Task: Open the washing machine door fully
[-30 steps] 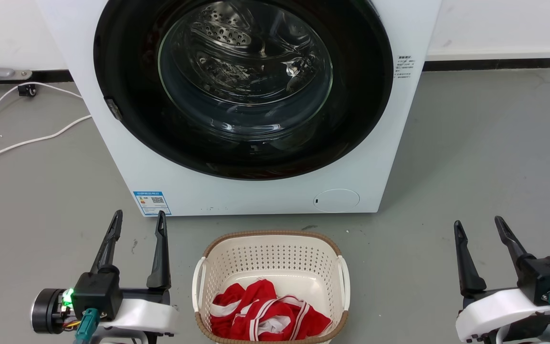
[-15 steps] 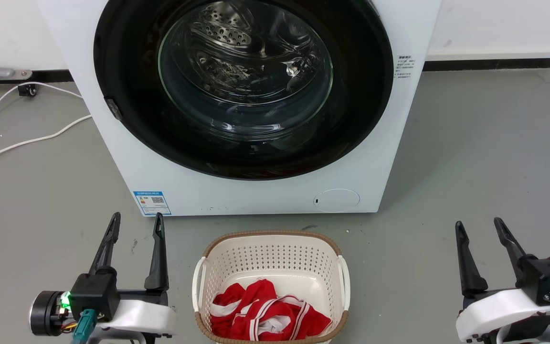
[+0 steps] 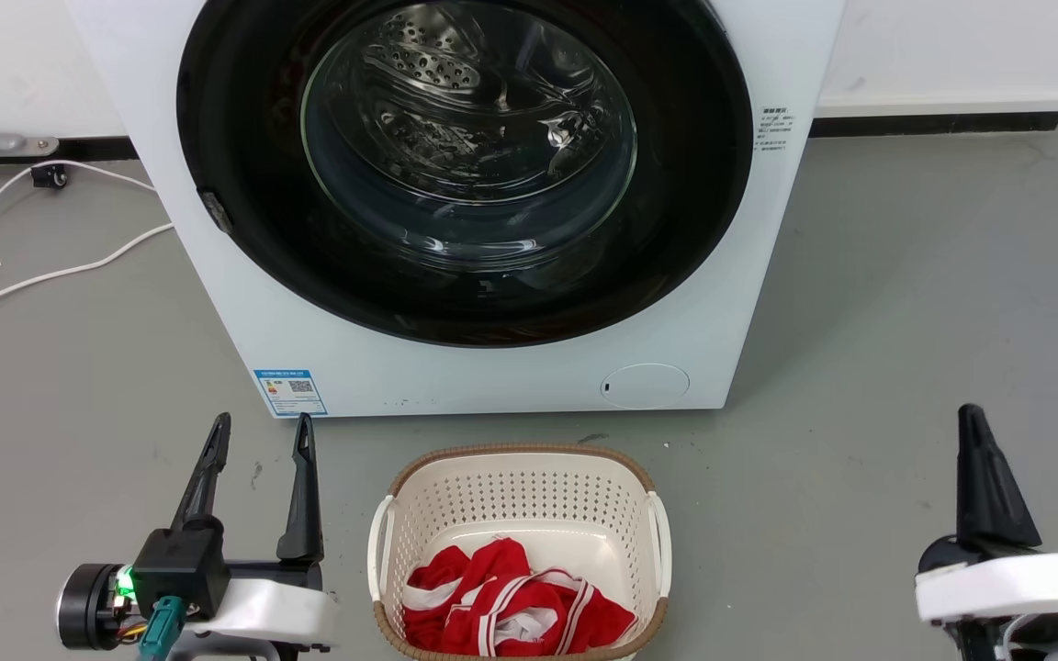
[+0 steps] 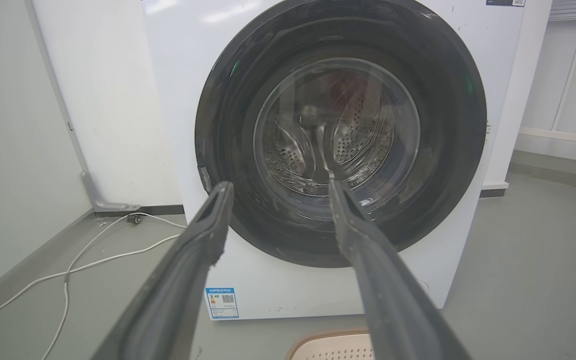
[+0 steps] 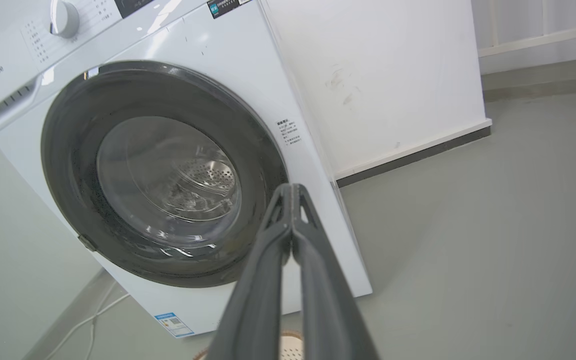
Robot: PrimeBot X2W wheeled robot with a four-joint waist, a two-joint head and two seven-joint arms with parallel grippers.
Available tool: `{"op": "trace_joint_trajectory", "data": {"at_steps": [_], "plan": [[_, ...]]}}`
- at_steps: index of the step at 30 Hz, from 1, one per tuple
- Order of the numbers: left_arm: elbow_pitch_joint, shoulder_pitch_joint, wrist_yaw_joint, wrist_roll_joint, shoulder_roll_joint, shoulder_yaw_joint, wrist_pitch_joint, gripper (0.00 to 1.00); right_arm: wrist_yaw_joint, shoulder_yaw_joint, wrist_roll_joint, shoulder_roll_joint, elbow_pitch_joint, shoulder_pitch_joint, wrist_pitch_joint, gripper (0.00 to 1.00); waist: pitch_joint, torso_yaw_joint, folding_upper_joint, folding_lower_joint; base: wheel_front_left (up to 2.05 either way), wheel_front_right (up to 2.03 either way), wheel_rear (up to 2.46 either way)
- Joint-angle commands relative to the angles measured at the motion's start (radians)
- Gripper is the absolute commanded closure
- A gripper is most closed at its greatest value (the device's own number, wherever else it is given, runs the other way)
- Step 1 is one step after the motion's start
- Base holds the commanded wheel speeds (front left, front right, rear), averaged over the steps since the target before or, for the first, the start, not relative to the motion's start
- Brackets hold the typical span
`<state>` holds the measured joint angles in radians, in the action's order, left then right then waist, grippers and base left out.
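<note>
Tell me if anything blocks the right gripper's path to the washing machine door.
Nothing visible does. In the right wrist view, open air lies between the right gripper and the washing machine door. The laundry basket stands on the floor before the washing machine, to that gripper's left and below the door.

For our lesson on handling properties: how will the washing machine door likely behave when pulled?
The door looks rigid, so it should probably swing as one piece, not flex. Its glossy black rim is likely slippery to grasp. The bulging glass centre may make it fairly heavy.
</note>
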<state>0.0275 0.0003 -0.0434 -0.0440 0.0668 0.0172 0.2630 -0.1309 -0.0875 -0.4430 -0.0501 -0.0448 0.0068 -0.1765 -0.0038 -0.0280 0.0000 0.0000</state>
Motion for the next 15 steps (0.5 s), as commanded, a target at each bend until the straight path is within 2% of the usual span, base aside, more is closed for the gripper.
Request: {"op": "trace_joint_trajectory", "data": {"at_steps": [1,2,4,5,7,9,11,15], "plan": [[0.000,0.010,0.001,0.004,0.000,0.004,0.003,0.00,0.000,0.000,-0.093,0.000,-0.015,-0.022,-0.020,1.00,0.000,-0.001,0.0000,0.0000,0.00,0.00,0.00],[0.000,0.010,0.000,0.004,-0.001,0.006,0.003,0.00,0.000,0.002,-0.151,0.000,-0.027,-0.028,-0.031,1.00,0.000,-0.002,0.0000,0.0000,0.00,0.00,0.00],[0.000,0.009,0.001,0.003,-0.003,0.007,0.003,0.00,0.000,0.011,-0.359,0.000,-0.051,-0.051,-0.051,1.00,0.001,-0.003,0.0000,0.0000,0.00,0.00,0.00],[0.000,0.009,0.002,0.003,-0.003,0.008,0.003,0.00,0.000,0.014,-0.424,0.000,-0.063,-0.060,-0.057,1.00,0.002,-0.004,0.0000,0.0000,0.00,0.00,0.00],[0.001,0.005,0.004,0.002,-0.003,0.010,0.003,0.00,0.000,0.017,-0.655,0.000,-0.093,-0.092,-0.068,1.00,0.005,-0.006,0.0000,0.0000,0.00,0.00,0.00],[0.000,0.002,0.005,0.002,-0.004,0.012,0.003,0.00,0.000,0.017,-0.698,0.000,-0.109,-0.106,-0.071,1.00,0.007,-0.008,0.0000,0.0000,0.00,0.00,0.00],[-0.003,-0.007,0.005,0.003,-0.005,0.013,0.003,0.00,0.000,0.023,-0.853,0.000,-0.143,-0.149,-0.073,1.00,0.018,-0.010,0.0000,0.0000,0.00,0.00,0.00],[-0.011,-0.028,0.007,0.005,-0.006,0.017,0.003,0.00,0.000,0.027,-1.007,-0.001,-0.203,-0.240,-0.045,1.00,0.047,-0.013,0.0000,0.0000,0.00,0.00,0.00]]}}
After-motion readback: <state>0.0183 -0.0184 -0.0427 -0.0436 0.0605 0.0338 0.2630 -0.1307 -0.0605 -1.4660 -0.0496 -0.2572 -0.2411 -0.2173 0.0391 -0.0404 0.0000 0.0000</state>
